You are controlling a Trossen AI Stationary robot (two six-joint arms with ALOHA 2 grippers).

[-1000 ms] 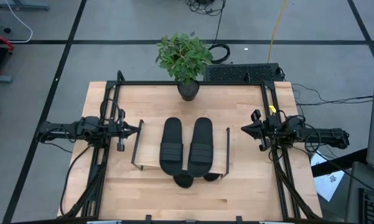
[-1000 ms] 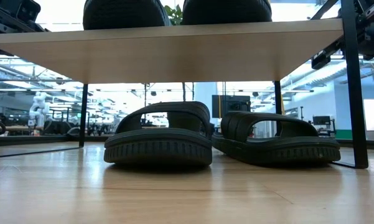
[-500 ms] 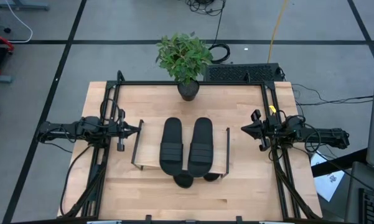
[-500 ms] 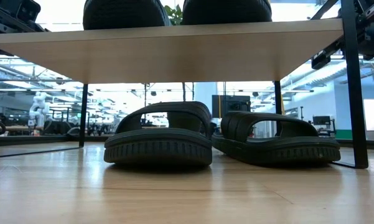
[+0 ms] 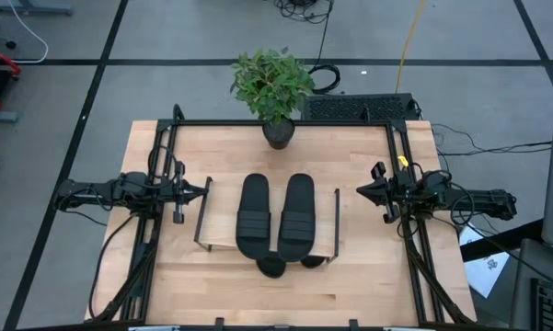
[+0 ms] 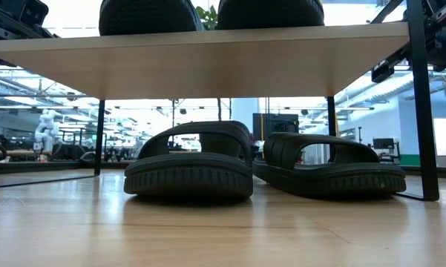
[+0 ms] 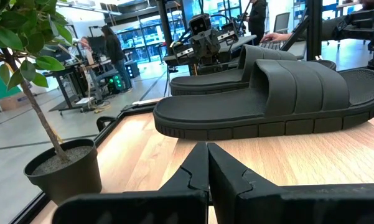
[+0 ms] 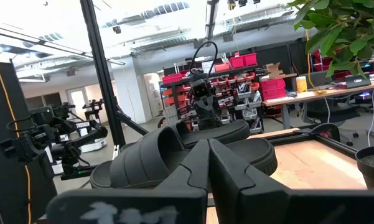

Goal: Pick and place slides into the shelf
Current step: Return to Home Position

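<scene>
Left fingers (image 7: 193, 171) and right fingers (image 8: 227, 168) sit pinched shut, empty, flanking the shelf (image 5: 223, 221). Park them clear, leaving the slides (image 5: 254, 216) undisturbed.

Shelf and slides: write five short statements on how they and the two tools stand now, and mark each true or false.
1. Two top slides lie side by side on the shelf board. True.
2. Nothing lies under the shelf board. False: two lower slides rest there on the table.
3. The left tool grips a slide. False: it is shut on nothing, off the shelf's left end.
4. The right tool is shut and empty, off the shelf's right end. True.
5. The potted plant stands on the table, apart from the shelf. True.
</scene>
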